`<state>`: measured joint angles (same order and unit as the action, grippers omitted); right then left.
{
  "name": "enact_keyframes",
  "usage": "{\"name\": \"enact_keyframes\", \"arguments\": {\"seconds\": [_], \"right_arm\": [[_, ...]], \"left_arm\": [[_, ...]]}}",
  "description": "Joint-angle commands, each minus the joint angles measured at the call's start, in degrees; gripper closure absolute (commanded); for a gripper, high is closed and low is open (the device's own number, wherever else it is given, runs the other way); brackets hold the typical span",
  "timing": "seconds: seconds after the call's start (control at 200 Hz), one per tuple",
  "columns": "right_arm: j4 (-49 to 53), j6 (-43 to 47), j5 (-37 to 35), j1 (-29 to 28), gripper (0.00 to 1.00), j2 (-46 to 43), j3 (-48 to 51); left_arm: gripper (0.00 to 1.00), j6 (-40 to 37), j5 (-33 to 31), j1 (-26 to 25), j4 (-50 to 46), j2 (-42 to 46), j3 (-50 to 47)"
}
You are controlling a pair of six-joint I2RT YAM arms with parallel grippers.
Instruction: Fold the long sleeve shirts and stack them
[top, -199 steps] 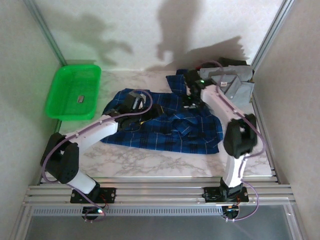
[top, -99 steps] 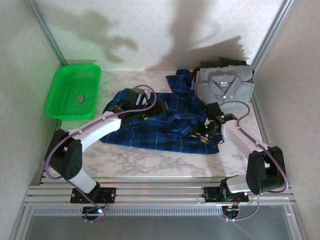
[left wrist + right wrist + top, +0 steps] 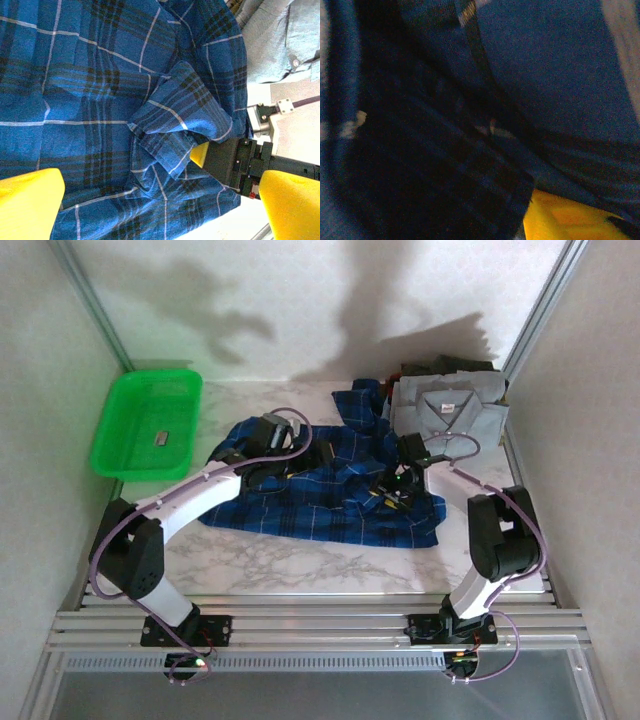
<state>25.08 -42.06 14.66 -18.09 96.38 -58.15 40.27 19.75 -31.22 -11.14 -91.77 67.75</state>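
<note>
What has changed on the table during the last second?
The right arm pulled back from the far side, near the grey shirt, and brought its jaws to the blue plaid shirt. The left arm shifted slightly right, jaws wide open. The plaid shirt and the green basket stayed put.

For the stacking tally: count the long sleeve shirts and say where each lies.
3 visible: a dark blue plaid cloth shirt spread mid-table; a plain grey collared shirt folded at the far right corner; a darker folded one behind it. More may lie hidden beneath the grey.
</note>
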Motion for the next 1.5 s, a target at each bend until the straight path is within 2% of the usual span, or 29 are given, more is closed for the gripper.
{"name": "enact_keyframes", "arguments": {"seconds": [0.0,0.19,0.415,0.631,0.956,1.196,1.496], "right_arm": [[0.32,-0.36,-2.4,-0.12,0.56,2.41,-3.3],[1.02,-0.62,-4.9,-0.19,0.63,4.52,-5.25],[1.89,-0.9,-6.21,-0.12,0.83,5.15,-7.74],[7.87,2.72,-7.3,-0.12,1.0,0.12,-12.67],[12.34,9.93,-7.71,-0.11,1.0,3.02,-22.09],[9.89,16.74,-5.6,-0.39,1.0,4.12,-28.54],[11.83,29.89,-13.46,-3.29,1.0,9.81,-45.3]], "left_arm": [[0.0,-1.16,-0.41,0.67,-0.95,1.46,-1.19],[0.01,-0.77,-0.09,0.67,-0.83,1.56,-2.43],[0.01,1.92,0.08,0.46,1.07,2.83,-7.44],[0.01,4.74,-1.54,0.46,2.16,4.86,-15.17],[0.0,6.75,-1.69,0.46,4.78,1.75,-19.59],[0.0,6.44,-1.39,0.46,5.05,0.53,-19.41],[0.0,6.33,-0.79,0.46,5.47,-0.94,-19.85]]}}
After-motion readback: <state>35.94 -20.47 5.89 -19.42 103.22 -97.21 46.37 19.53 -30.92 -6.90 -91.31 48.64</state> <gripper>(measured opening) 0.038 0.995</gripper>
